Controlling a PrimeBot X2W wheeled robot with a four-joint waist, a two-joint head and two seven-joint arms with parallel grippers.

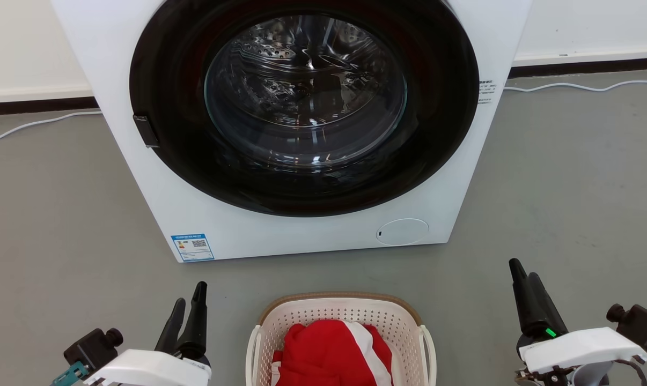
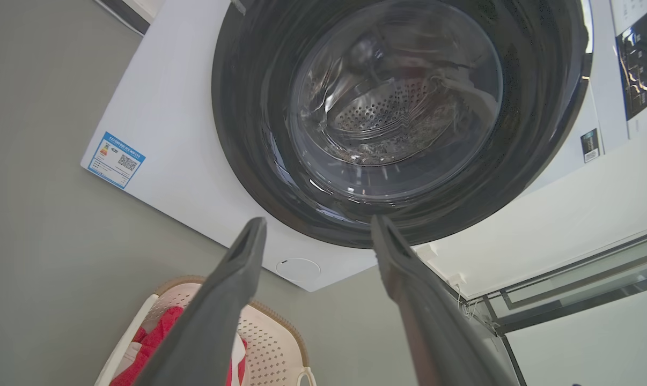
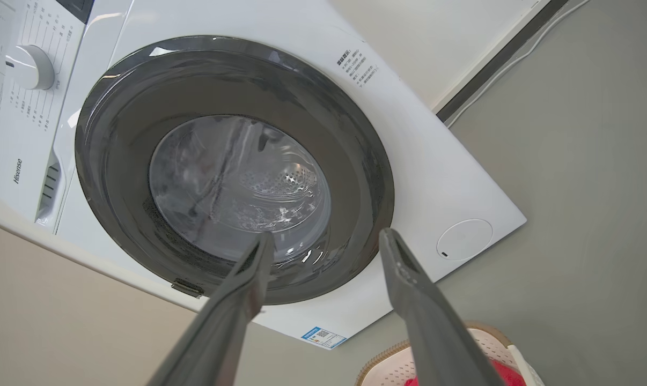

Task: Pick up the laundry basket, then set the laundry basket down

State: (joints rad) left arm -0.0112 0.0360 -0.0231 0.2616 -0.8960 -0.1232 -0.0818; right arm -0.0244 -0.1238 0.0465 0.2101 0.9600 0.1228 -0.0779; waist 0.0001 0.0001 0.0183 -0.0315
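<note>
Left gripper point(image 1: 190, 292) and right gripper point(image 1: 523, 269) flank laundry basket point(image 1: 338, 297), washing machine point(image 1: 280, 236) ahead.

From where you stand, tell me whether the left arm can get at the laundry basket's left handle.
Probably yes. The left gripper is open and empty, beside the laundry basket, with only grey floor between it and the left handle. Nothing stands in the way.

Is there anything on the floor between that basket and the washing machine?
In the head view, a strip of bare grey floor lies between the basket and the washing machine.
</note>
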